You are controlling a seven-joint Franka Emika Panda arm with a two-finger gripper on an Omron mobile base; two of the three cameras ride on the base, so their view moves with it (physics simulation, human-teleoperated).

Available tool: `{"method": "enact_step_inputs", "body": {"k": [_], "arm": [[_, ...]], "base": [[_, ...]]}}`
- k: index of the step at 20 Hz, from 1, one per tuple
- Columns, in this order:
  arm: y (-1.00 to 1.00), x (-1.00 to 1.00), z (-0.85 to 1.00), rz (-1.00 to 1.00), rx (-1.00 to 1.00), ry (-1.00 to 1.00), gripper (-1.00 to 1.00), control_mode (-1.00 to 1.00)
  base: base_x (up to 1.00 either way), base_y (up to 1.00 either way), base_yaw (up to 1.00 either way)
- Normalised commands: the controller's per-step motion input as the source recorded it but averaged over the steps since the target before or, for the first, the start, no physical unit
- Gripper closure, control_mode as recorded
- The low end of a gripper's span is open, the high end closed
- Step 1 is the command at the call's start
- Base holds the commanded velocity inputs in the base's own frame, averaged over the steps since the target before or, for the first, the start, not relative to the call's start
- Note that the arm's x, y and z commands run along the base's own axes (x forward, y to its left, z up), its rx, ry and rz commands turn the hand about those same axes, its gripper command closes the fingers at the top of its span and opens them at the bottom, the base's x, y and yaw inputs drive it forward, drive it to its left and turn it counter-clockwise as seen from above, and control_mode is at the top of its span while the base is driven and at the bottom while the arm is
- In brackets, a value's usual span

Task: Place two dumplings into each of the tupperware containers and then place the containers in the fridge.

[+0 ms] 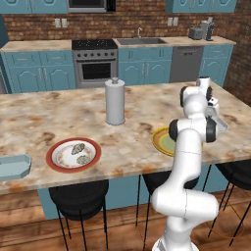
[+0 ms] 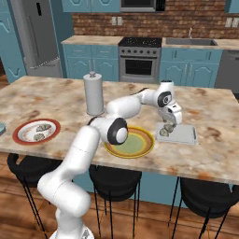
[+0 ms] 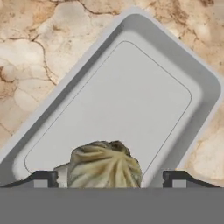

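the marbled island counter [image 1: 59,110] bears a red-rimmed plate [image 1: 73,155], a yellow plate [image 2: 130,142], a pale blue tray [image 1: 13,166] at its left edge, a whitish tray [image 2: 183,134] and a grey canister [image 1: 115,102].

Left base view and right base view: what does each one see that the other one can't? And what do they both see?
Left base view: a grey toaster-like appliance at the far right of the back counter.

Right base view: the tall grey steel fridge, and the open gripper just above a lumpy beige dumpling in the whitish square tray.

Both: the red-rimmed round plate carrying two more dumplings, the tall grey canister, the yellow round plate and the marble counter.
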Motion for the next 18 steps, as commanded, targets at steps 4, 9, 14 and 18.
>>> {"method": "enact_step_inputs", "body": {"k": [4,9,14,18], "arm": [[0.18,-0.24,0.00,0.00,-0.01,0.00,-1.00,-1.00],[0.66,-0.40,0.00,0.07,0.00,0.00,-1.00,-1.00],[0.61,-0.11,-0.02,0.26,0.00,0.06,-1.00,-1.00],[0.32,0.01,-0.07,0.27,0.07,0.08,-1.00,-1.00]], "base": [[0.00,0.00,0.00],[0.00,0.00,0.00],[0.00,0.00,0.00],[0.00,0.00,0.00]]}}
